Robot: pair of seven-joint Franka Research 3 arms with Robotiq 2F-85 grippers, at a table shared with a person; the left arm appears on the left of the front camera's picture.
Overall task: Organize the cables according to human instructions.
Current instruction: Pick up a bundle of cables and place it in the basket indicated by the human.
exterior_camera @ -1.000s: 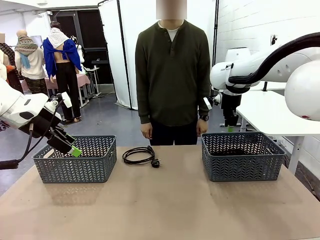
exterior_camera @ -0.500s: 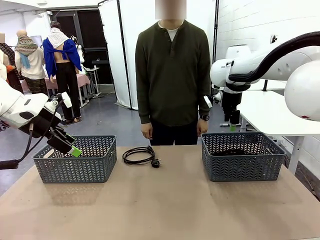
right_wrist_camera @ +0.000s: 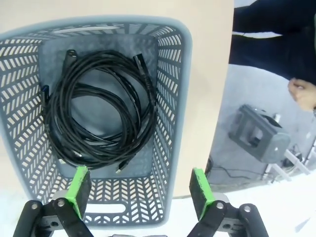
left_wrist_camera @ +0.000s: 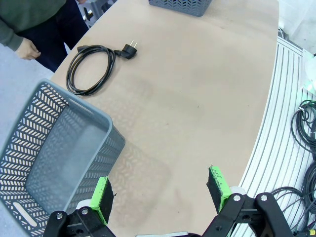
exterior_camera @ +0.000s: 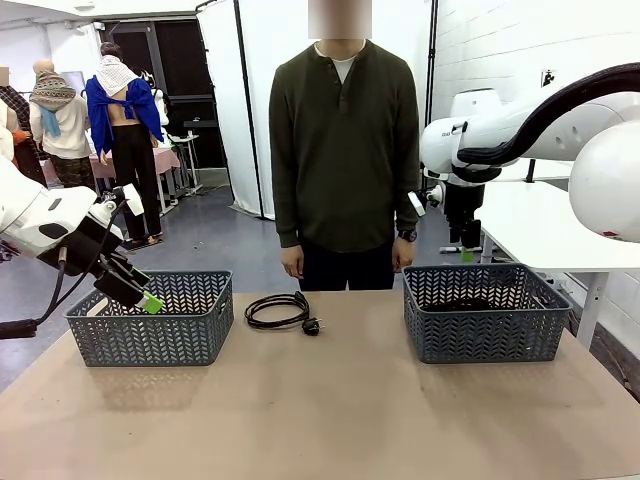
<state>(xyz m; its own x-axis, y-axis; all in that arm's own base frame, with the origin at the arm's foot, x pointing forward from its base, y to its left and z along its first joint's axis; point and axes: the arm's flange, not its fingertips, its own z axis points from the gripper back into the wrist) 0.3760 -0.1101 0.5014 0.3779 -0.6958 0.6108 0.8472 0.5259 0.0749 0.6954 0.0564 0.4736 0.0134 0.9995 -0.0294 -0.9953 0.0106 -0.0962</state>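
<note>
While a person (exterior_camera: 345, 150) stands across the table (exterior_camera: 320, 420), one coiled power cable (exterior_camera: 278, 310) lies between the left basket (exterior_camera: 150, 335) and right basket (exterior_camera: 485, 325). Left wrist view: the left gripper (left_wrist_camera: 158, 177) holds its fingers spread, empty, at the left basket's corner. Right wrist view: the right gripper (right_wrist_camera: 140, 180), released, hangs above coiled cables (right_wrist_camera: 98, 113) inside the right basket.

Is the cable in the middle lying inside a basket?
No, the cable lies on the table between the left basket and right basket.
</note>
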